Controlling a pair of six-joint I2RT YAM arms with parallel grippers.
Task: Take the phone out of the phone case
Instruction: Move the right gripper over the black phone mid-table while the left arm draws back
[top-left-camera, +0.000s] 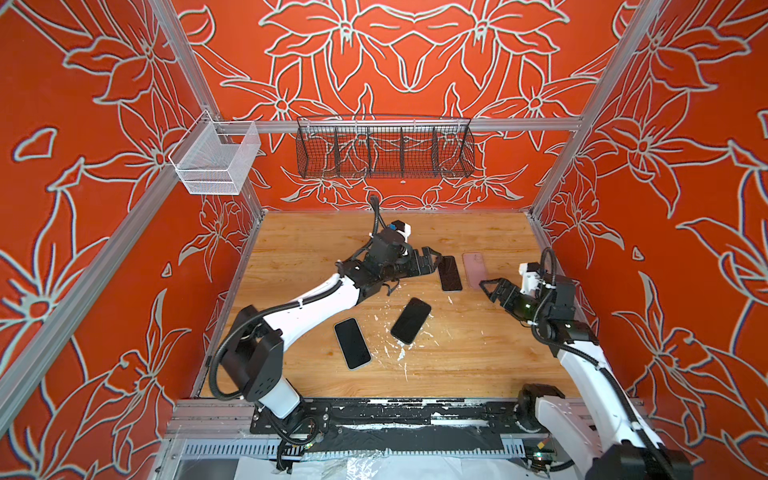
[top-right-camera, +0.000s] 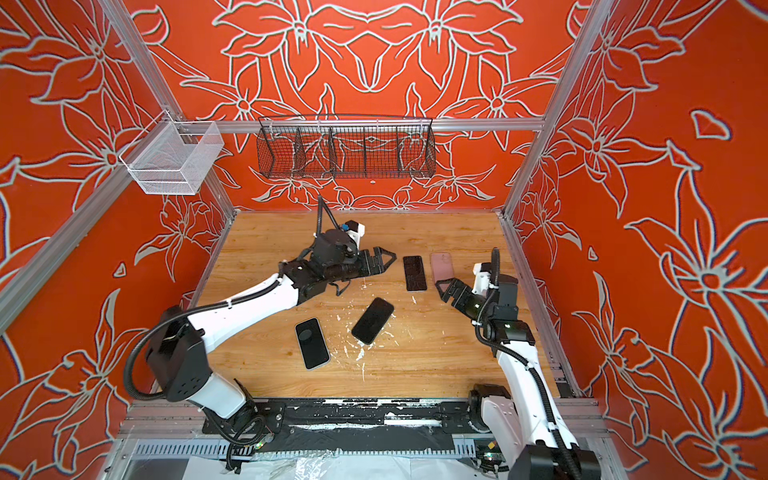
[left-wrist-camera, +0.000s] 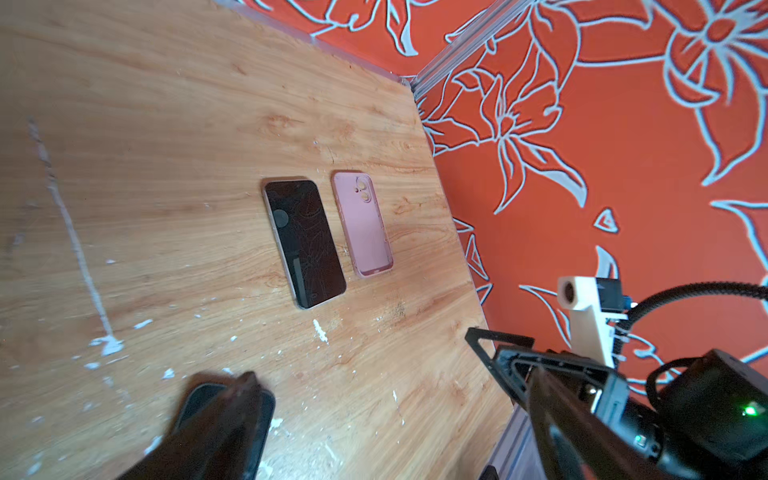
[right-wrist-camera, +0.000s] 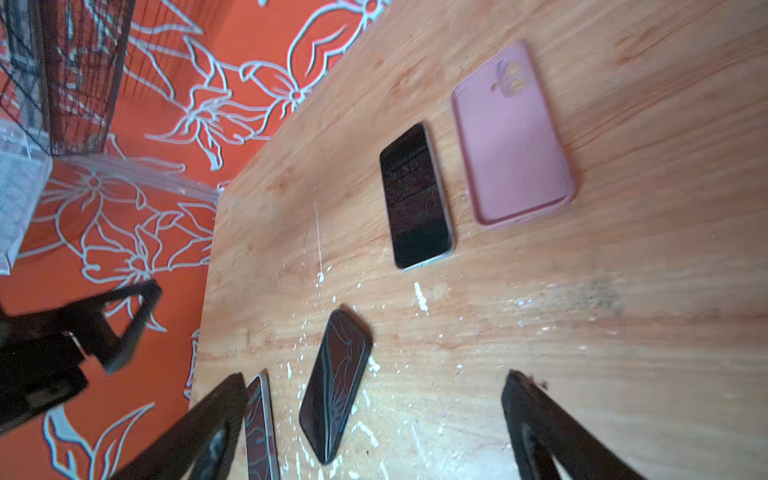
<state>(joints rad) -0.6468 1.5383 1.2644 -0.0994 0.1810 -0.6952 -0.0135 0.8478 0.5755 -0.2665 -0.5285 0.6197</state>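
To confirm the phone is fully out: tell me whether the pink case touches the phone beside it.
Apart. The left wrist view shows a strip of bare tabletop between the pink case and the phone along their full length.

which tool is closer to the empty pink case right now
Right. The right tool is open right by the pink case, at its near corner. The left tool, also open, sits farther off, with a bare phone lying between it and the case.

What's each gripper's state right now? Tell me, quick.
Left gripper: open, holding nothing.
Right gripper: open, holding nothing.
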